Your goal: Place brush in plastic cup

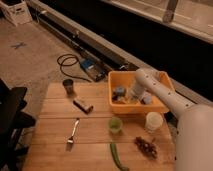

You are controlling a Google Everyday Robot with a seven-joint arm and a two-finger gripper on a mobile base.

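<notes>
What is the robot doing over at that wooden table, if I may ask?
The robot's arm is reaching into the yellow bin at the back of the wooden table, with its gripper down among the items inside. The light-green plastic cup stands just in front of the bin, next to the taller white cup, with nothing sticking out of it. No brush has reached the cup yet.

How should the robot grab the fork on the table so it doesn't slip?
Probably by the middle of its handle, coming straight down from above. The fork lies flat on the wooden table with its handle pointing away, so only its thin sides offer a grip. Squeezing across the narrow handle should fit best. The gripper is down in the yellow bin.
</notes>
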